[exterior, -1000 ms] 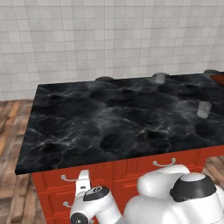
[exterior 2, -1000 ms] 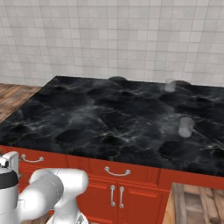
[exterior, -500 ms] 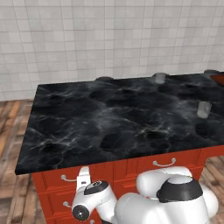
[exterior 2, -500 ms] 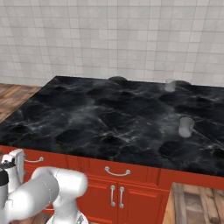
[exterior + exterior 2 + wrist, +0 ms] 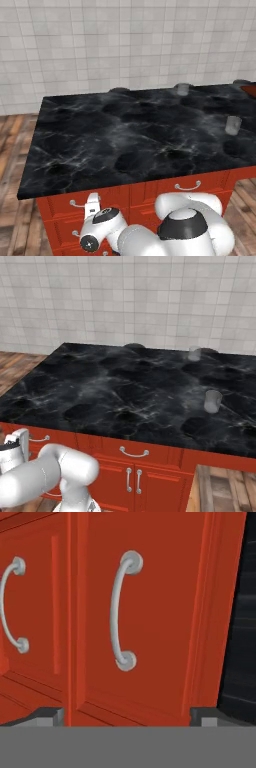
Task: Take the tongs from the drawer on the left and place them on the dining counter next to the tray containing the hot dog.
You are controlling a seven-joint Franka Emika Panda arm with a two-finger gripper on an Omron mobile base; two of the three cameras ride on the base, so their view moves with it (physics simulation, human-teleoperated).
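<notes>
1. Left base view: gripper (image 5: 91,206) low before the shut drawer (image 5: 82,202), under the glossy black marble surface (image 5: 125,145); tongs presumably inside, unseen.
2. Right base view: gripper (image 5: 20,442) beside the left drawer's handle (image 5: 39,439).
3. Hand view: curved silver bar handle (image 5: 121,612) dead ahead, centred between wide-spread, empty fingertips (image 5: 48,716); long axis running up the frame.

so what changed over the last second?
The arm edged its hand forward and slightly leftward in front of the drawer, lining the gripper up with the drawer's handle. Jaws stayed open, holding nothing. Drawer still shut; dining counter and the cups on it unchanged.
</notes>
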